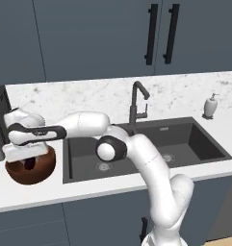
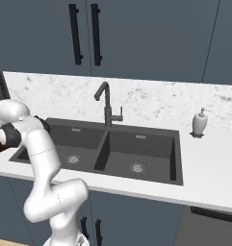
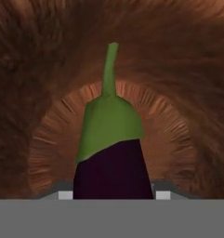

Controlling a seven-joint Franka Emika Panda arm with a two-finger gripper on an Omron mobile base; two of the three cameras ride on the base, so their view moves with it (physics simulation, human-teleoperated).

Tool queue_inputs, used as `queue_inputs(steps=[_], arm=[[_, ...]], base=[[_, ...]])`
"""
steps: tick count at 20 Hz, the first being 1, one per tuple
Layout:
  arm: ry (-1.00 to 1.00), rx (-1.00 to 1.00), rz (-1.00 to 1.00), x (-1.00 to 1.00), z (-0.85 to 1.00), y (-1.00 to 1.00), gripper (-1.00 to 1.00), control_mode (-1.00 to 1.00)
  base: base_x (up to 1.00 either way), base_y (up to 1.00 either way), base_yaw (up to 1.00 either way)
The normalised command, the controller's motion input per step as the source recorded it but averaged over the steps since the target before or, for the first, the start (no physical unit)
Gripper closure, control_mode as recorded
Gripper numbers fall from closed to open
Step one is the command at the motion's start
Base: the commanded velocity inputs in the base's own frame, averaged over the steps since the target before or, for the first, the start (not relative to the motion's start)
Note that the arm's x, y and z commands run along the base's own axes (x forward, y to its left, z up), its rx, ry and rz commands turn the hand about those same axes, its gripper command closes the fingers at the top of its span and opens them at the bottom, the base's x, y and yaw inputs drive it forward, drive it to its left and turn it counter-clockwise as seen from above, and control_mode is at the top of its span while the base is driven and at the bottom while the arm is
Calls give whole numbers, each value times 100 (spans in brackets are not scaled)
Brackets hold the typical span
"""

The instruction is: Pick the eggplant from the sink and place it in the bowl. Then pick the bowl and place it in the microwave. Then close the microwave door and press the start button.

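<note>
The eggplant (image 3: 114, 162) sits right at the hand camera, purple body low in the frame, green cap and stem pointing away toward the bottom of the bowl (image 3: 34, 93). Its near end runs down between the fingertips, so the gripper (image 1: 27, 153) looks to be clamped on it, with the fingertips themselves showing on either side of it.

From the left base view the hand hangs over the bowl's mouth, at the far left of the counter, left of the sink (image 1: 185, 139), with a dark spot inside the bowl just below the hand.

The step in hand, as I judge it, is the release. It should go well if the hand stays centred over the bowl's floor and low, then opens fully and lifts straight up, clear of the thick rim, so the eggplant neither bounces out nor gets dragged along.
</note>
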Motion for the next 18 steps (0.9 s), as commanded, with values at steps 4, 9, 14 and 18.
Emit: queue_inputs(steps=[4, 9, 14, 18], arm=[[0, -1, 0, 0, -13, 2, 100, -100], [-3, 0, 0, -50, -5, 0, -100, -100], [-18, 0, 0, -85, 0, -10, -100, -100], [-24, 2, 0, -99, 0, -56, -100, -100]], base=[[0, 0, 0], [0, 0, 0], [0, 0, 0], [0, 0, 0]])
